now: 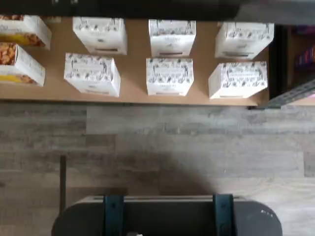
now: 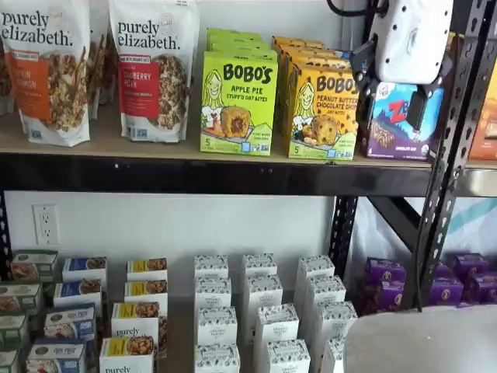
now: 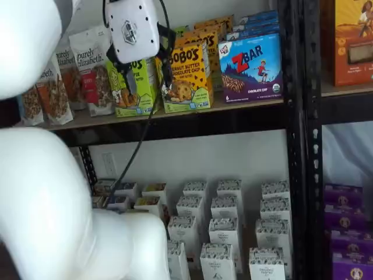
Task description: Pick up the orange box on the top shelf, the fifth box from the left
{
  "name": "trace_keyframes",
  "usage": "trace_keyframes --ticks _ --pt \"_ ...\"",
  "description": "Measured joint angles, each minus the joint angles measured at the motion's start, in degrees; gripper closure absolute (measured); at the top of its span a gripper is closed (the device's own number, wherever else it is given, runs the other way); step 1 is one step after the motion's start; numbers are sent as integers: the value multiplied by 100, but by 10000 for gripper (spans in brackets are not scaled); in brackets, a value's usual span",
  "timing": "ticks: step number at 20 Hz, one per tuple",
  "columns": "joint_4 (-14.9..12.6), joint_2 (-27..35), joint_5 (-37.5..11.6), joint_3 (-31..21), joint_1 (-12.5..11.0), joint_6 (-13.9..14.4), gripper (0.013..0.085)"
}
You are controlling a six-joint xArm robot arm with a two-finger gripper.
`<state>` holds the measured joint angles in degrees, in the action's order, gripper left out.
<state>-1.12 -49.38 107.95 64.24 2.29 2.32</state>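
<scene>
Nearest the lens, a bulky white arm [image 3: 52,192] filling the left of a shelf view. Beyond it, the tool [image 3: 141,74] hanging in front of the top shelf [image 3: 192,119], white body above, two black fingers [image 3: 123,74] spread with a plain gap, nothing between them. Open wide, probably to take the full width of a carton.

The orange box [image 3: 187,73] upright at the front edge of that shelf, face outward, just right of the tool in this view; lime-green box [image 3: 137,87] partly hidden behind the fingers, blue box [image 3: 252,61] on the right. More orange cartons lined up behind, so only the front one within reach. In the other shelf view the tool [image 2: 392,89] overlapping the orange box [image 2: 322,113] at its right side.

Not yet touching, by the look of it. Still to do: rise above the carton, centre over it, lower, close.

Below, rows of small white boxes [image 1: 170,76] on the lower board.
</scene>
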Motion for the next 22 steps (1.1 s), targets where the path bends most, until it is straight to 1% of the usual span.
trace_keyframes --ticks 4,10,18,22 --pt "-23 203 -342 73 -109 -100 130" --pt "108 710 -805 342 -316 -266 130" --pt "90 1297 -1432 651 -289 -236 130" --pt "236 1519 -1741 806 -354 -287 130"
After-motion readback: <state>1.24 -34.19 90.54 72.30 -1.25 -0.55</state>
